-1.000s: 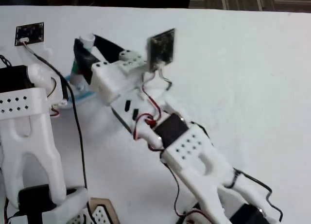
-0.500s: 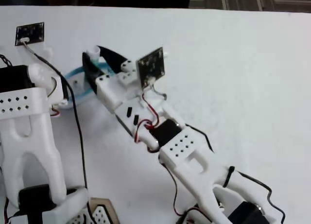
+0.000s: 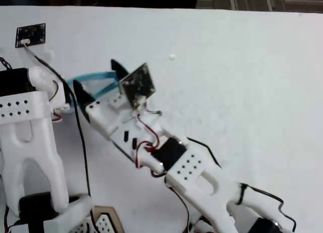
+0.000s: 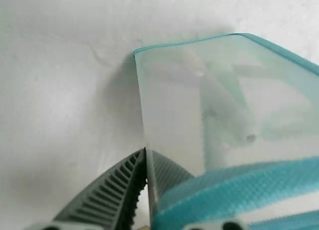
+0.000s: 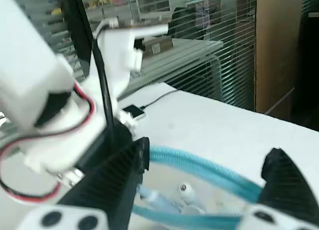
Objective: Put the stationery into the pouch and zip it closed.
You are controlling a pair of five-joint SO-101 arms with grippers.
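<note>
Showing stationery (image 4: 223, 108) inside, translucent pouch (image 4: 169, 98) has teal edging.

The translucent teal plastic pouch (image 4: 174, 100) looked smooth and glossy, its woven cloth edging (image 4: 239, 187) rough, on the matt white table (image 4: 60, 65).

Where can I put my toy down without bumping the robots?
On the wide bare table to the right of the right arm, up to the far edge. It's crowded around the pouch, where the left arm sits too.
</note>
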